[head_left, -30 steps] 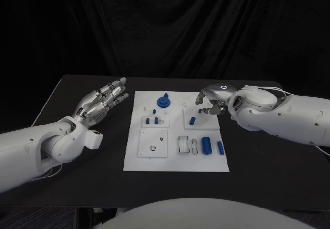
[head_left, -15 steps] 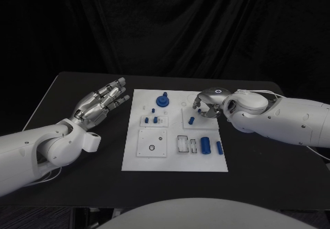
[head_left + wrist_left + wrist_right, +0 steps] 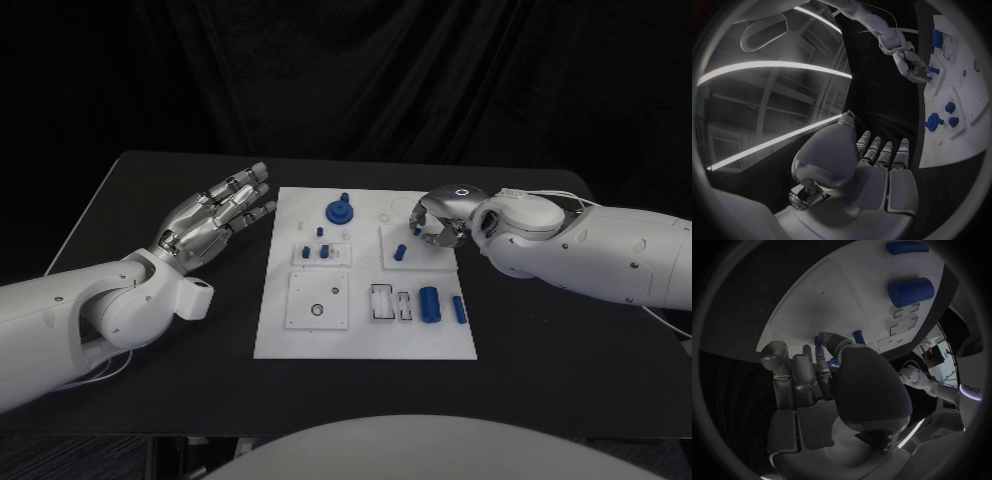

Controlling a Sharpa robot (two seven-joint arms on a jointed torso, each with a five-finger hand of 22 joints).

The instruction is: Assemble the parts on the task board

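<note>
The right hand (image 3: 441, 222) hovers curled over the far right of the task board (image 3: 366, 340), fingers drawn in round a small blue peg (image 3: 418, 229); if that pinch is off-centre, the peg could tip or drop. I cannot tell whether it truly grips. The left hand (image 3: 216, 215) is spread flat, holding nothing, beside the board.

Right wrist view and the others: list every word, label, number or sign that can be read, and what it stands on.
"sharpa": dark lettering on a white part at the rim of the right wrist view, small but legible.
Task board: no readable print; its surface marks are outlines, not text.
Blue parts: no markings visible.
Left hand and right hand: no readable lettering.
</note>
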